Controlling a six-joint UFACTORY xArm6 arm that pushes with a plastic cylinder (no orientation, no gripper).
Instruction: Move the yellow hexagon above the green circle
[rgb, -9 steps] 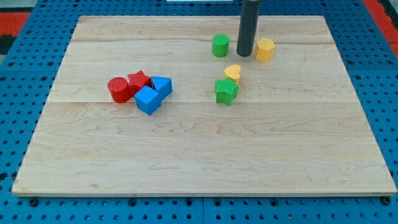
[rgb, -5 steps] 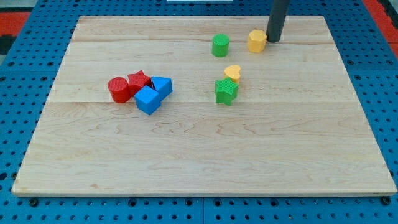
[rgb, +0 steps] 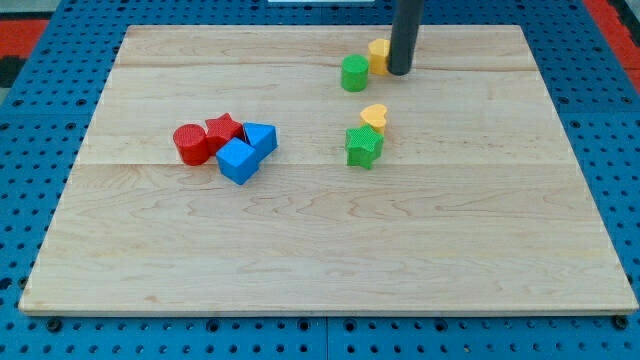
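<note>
One yellow hexagon (rgb: 378, 55) sits near the top of the frame, a bit right of the middle. It touches the upper right side of the green circle (rgb: 354, 73). My tip (rgb: 399, 72) is a bare rod with nothing to open or close, and it presses on the hexagon's right side, hiding part of it. So the hexagon lies to the left of my tip. I think it needs a push left and a little up to sit right above the circle.

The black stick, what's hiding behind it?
Behind my tip peeks the yellow hexagon, just up and right of the green circle, touching or nearly so. Only the hexagon's left part shows; the rod covers the rest.
</note>
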